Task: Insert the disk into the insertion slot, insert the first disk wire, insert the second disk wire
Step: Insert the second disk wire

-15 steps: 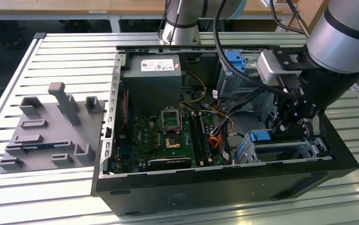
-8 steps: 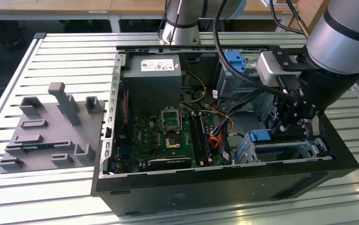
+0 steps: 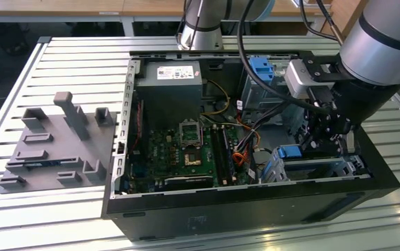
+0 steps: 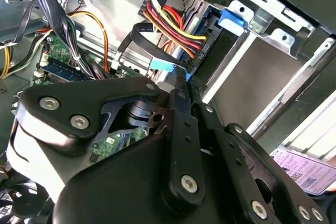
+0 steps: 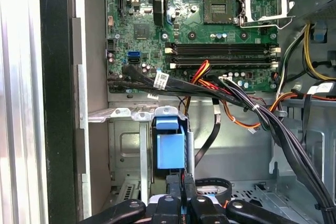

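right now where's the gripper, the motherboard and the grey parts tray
gripper [image 4: 181,85]: second wrist view, between the fingertips.
motherboard [image 5: 199,24]: first wrist view, green board.
grey parts tray [image 3: 53,151]: exterior view, flat base.

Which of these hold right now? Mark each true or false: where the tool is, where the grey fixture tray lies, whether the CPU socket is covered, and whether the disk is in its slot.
1. The tool is down inside the computer case, by the drive cage. True.
2. The grey fixture tray lies on the exterior view's right of the case. False: it lies on the exterior view's left.
3. A cooler covers the CPU socket. False: the socket is bare.
4. The disk, in its blue caddy, sits in the insertion slot. True.
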Available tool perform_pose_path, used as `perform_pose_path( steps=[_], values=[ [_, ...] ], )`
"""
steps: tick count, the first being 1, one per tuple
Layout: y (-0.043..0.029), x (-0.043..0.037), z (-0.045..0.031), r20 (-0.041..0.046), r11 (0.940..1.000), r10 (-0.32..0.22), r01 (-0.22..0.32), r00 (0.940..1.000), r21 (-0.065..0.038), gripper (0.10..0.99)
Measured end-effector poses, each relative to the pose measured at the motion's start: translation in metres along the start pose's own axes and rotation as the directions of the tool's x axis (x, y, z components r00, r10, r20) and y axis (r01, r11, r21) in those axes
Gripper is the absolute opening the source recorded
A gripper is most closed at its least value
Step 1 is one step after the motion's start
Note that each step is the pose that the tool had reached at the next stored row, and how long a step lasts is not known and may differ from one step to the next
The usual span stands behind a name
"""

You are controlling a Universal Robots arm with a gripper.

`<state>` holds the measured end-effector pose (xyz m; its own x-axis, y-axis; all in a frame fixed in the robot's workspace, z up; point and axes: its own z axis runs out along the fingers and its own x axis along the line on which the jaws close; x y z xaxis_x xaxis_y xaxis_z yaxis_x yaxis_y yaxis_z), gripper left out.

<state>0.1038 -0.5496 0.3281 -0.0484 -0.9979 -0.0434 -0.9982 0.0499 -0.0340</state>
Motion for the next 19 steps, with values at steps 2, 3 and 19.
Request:
perform_pose_path(
  steps=[2,3,19],
  values=[
    [-0.0001,0.0000,0.0001,-0.0001,1.0000,0.000,0.000,1.0000,0.000,0.149],
    [-0.0001,0.0000,0.0001,0.0000,1.0000,0.000,0.000,1.0000,0.000,0.149],
    [-0.0005,-0.0004,-0.0091,0.0001,1.0000,0.000,0.000,1.0000,-0.002,0.220]
  ],
)
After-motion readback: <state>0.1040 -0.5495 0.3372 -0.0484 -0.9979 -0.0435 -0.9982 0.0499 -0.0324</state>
